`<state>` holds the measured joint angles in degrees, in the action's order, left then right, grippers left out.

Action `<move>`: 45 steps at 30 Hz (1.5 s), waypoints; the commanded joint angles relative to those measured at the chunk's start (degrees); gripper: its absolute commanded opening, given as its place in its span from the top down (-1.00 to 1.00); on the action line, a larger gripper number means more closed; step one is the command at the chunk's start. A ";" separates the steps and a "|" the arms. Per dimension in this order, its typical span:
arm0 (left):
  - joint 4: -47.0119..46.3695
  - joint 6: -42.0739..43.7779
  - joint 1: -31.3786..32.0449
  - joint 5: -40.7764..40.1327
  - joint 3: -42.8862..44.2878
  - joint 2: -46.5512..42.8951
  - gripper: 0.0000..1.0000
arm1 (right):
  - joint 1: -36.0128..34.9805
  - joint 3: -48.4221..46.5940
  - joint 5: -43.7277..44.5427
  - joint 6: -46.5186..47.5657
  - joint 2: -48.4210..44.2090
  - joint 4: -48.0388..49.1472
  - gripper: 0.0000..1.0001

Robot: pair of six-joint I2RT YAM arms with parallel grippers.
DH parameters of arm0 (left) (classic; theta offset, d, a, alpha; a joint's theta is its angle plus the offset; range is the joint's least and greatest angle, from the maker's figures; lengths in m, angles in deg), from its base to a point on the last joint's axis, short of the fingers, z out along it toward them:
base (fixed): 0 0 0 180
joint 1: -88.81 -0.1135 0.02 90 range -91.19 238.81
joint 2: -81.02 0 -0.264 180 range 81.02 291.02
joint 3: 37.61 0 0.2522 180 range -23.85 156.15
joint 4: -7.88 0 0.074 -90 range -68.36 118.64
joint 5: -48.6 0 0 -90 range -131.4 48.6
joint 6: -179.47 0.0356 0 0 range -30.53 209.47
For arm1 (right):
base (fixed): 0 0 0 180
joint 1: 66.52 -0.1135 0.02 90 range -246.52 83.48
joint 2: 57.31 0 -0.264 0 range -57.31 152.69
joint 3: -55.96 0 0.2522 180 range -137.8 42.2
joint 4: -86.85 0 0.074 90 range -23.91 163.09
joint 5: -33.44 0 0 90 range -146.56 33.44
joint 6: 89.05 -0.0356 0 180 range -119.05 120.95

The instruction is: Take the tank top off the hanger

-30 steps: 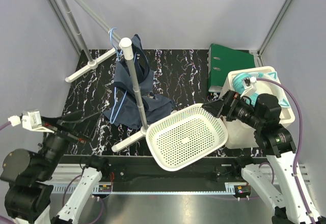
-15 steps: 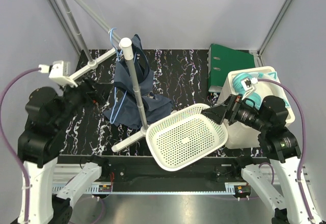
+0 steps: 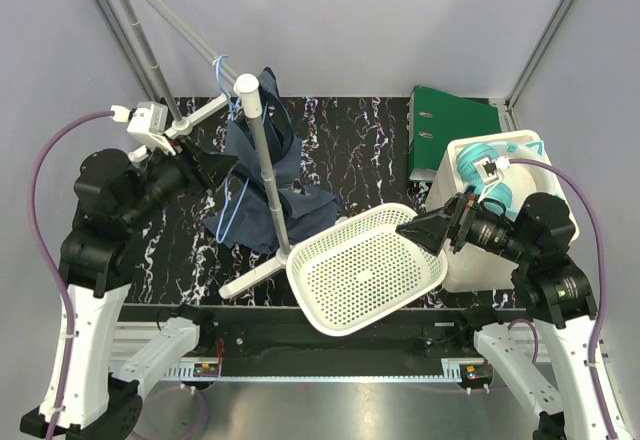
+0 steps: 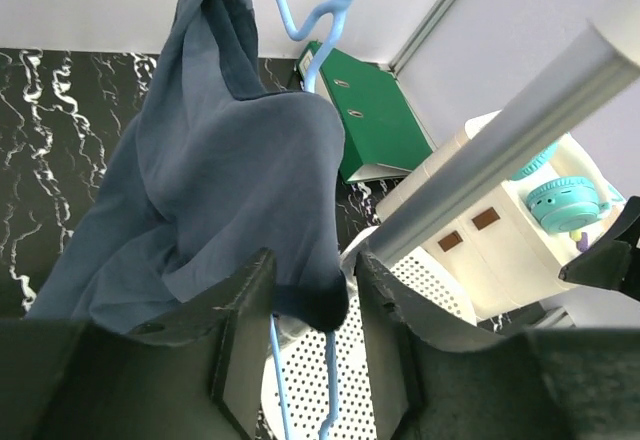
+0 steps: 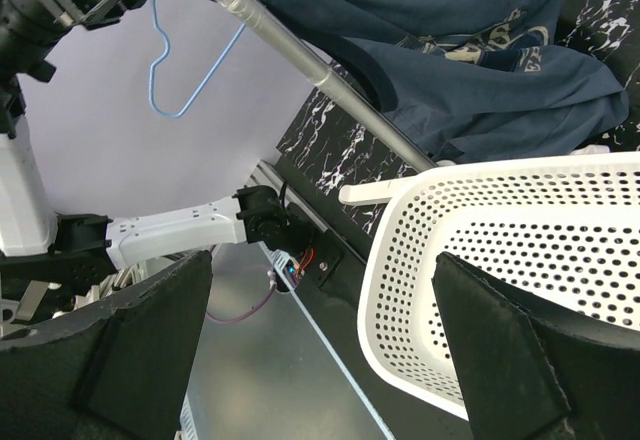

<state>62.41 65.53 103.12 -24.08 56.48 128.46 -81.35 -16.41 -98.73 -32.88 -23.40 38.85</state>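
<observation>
Navy tank top (image 4: 230, 190) hangs from the blue hanger (image 4: 330, 20), its lowest fold between the left jaws. They stand half apart, and I cannot tell if they grip. Right jaws gape wide, with the basket (image 5: 520, 250) just ahead and the pole (image 5: 300, 60) beyond.

tank top (image 3: 300, 205) on hanger (image 4: 340, 2) | basket (image 3: 370, 270) R of stand pole (image 3: 263, 155)
</observation>
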 commanded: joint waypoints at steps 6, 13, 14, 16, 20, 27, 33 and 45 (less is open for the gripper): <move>-4.04 1.00 0.11 1.93 -1.23 1.95 0.53 | 0.33 -2.56 -2.56 -0.28 0.01 1.37 -1.00; -4.47 -1.01 0.11 0.43 -0.10 2.39 1.00 | 0.33 -2.74 -3.88 -0.89 -1.48 1.28 -0.99; -4.56 -1.36 0.11 0.26 1.13 2.39 1.00 | 0.33 -2.83 -4.75 -0.98 -1.74 1.37 -0.99; -4.56 -1.63 0.11 -0.88 2.71 2.31 1.00 | 0.33 -2.83 -5.02 -0.98 -2.18 1.37 -0.99; -4.30 -2.60 0.11 -4.48 6.67 1.61 1.00 | 0.33 -2.56 -5.73 -0.37 -2.44 1.28 -0.99; -2.28 -2.34 0.20 -9.75 11.24 0.82 1.00 | 0.33 -1.60 -6.25 -0.28 -2.53 1.54 -1.00; -0.97 0.30 0.11 -14.24 15.37 -0.24 1.00 | 0.33 0.42 -5.20 0.16 -1.66 2.68 -0.99; 5.19 -5.67 0.20 -35.68 3.01 -11.67 1.00 | 0.33 -1.33 -2.56 3.50 8.26 7.87 -1.00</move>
<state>69.71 62.12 103.23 -51.73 64.48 117.82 -81.35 -16.17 -102.05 -31.59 -18.59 41.67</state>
